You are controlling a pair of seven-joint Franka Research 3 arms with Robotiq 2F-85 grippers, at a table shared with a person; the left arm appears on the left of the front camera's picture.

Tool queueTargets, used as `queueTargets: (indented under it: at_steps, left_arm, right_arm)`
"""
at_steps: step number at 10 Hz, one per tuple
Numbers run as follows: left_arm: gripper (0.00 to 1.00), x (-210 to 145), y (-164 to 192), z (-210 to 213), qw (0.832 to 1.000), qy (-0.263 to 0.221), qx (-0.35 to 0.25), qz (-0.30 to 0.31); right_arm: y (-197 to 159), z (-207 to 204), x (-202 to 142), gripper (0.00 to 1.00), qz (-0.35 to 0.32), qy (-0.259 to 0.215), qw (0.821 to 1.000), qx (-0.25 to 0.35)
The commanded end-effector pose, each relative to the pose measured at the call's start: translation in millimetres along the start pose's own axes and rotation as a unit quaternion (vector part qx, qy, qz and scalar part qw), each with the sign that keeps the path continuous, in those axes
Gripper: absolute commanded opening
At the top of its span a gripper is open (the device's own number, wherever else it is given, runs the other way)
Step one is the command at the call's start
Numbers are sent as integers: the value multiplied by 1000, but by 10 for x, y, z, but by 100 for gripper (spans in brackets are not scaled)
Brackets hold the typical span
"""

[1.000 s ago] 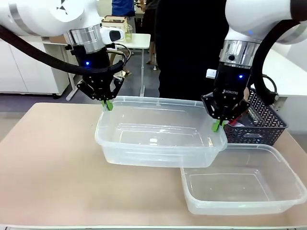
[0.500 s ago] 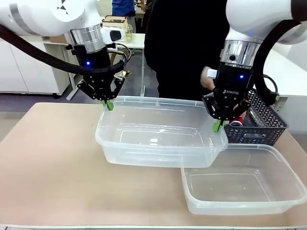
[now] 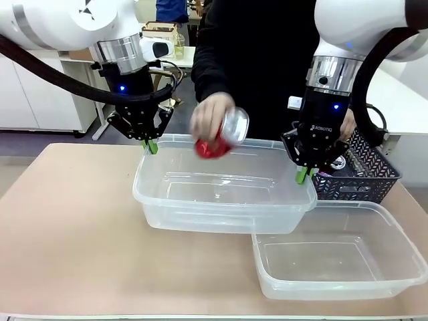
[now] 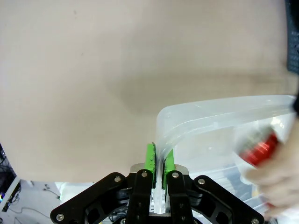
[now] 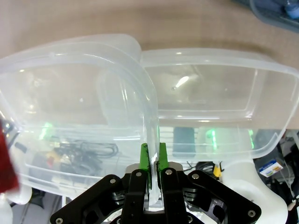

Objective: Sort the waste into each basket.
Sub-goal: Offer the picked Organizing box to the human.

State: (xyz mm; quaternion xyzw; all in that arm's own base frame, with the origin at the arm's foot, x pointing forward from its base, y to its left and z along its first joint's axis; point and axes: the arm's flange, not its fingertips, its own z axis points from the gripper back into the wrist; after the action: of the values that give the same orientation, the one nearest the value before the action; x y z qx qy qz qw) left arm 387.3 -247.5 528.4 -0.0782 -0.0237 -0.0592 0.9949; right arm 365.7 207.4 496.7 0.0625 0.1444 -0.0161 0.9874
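Note:
One clear basket (image 3: pixel 214 217) hangs a little above the table, held by both arms. My left gripper (image 3: pixel 148 146) is shut on its far left corner rim, and my right gripper (image 3: pixel 304 175) is shut on its right rim. The left wrist view shows my left gripper (image 4: pixel 159 161) pinching the rim (image 4: pixel 205 112); the right wrist view shows my right gripper (image 5: pixel 152 161) doing the same on the wall (image 5: pixel 149 107). A person's hand (image 3: pixel 208 115) holds a crushed red and silver can (image 3: pixel 224 134) over this basket. The second clear basket (image 3: pixel 314 287) rests on the table at the front right, partly under the first.
A dark lattice-walled basket (image 3: pixel 364 177) with more waste stands at the far right behind my right gripper. The person stands at the far side of the table. Bare tabletop (image 3: pixel 67 221) lies to the left and front.
The person's hand has come from behind the right gripper to over the held basket, carrying a red and silver can. Both grippers and the basket have stayed in place.

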Motion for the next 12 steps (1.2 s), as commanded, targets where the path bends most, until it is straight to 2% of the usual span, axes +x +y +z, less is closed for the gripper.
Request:
queueTargets:
  at_steps: [1, 12]
  left_arm:
    - [8, -27, 10, 51, 1000, -3, -3, 3]
    - [8, -27, 10, 51, 1000, -3, -3, 3]
  right_arm:
    - [2, 48, -13, 8, 1, 3, 1000, -2]
    - [2, 48, -13, 8, 1, 3, 1000, -2]
